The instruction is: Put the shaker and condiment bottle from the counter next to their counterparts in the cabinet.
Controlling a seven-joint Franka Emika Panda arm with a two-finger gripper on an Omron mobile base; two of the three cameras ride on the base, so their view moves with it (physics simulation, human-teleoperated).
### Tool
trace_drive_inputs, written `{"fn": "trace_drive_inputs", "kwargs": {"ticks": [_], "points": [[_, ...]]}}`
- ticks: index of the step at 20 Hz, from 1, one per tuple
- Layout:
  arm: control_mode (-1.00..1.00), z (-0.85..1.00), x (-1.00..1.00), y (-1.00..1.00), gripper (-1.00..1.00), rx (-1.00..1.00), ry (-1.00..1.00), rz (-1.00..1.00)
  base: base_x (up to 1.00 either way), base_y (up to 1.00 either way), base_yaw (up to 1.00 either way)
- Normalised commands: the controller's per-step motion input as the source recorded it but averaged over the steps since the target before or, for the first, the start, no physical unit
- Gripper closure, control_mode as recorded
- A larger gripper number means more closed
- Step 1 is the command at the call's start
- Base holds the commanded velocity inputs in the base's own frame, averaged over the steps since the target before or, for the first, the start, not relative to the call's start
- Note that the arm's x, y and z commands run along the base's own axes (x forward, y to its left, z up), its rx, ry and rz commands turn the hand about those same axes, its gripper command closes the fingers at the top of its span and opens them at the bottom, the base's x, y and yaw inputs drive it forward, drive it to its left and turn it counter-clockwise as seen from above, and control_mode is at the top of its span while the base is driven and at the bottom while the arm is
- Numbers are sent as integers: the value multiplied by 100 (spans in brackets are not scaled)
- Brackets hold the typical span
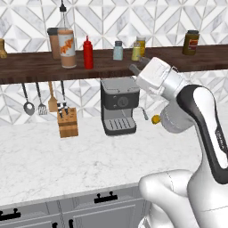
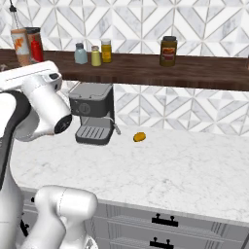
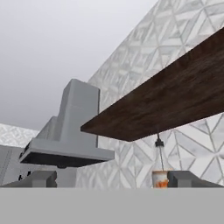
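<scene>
The pale yellow-olive shaker (image 1: 136,51) (image 2: 96,56) stands on the dark wooden cabinet shelf (image 1: 35,67) (image 2: 204,70), just right of the pale blue-grey shaker (image 1: 118,50) (image 2: 80,53). The red condiment bottle (image 1: 88,53) (image 2: 36,48) stands upright on the same shelf beside the tall orange-labelled bottle (image 1: 67,46) (image 2: 20,46) (image 3: 159,177). My gripper (image 1: 139,63) (image 3: 113,179) is open and empty, above the level of that shelf and in front of the shakers. In the hand view the underside (image 3: 175,96) of another, higher shelf shows.
A deeper yellow jar (image 1: 141,43) (image 2: 106,50) and a dark jar (image 1: 190,42) (image 2: 168,50) share the shelf. On the marble counter (image 1: 44,156) (image 2: 185,170) stand a coffee machine (image 1: 118,107) (image 2: 92,114), a knife block (image 1: 67,122) and a small orange fruit (image 2: 139,137). Utensils (image 1: 40,100) hang below the shelf.
</scene>
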Motion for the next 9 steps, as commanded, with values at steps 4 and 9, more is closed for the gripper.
{"fn": "trace_drive_inputs", "kwargs": {"ticks": [4, 9], "points": [[-100, 0, -88, -35, -100, 15, 1, -3, 0, 0, 0], [-100, 0, -86, -25, -100, 13, 4, -3, 0, 0, 0]]}}
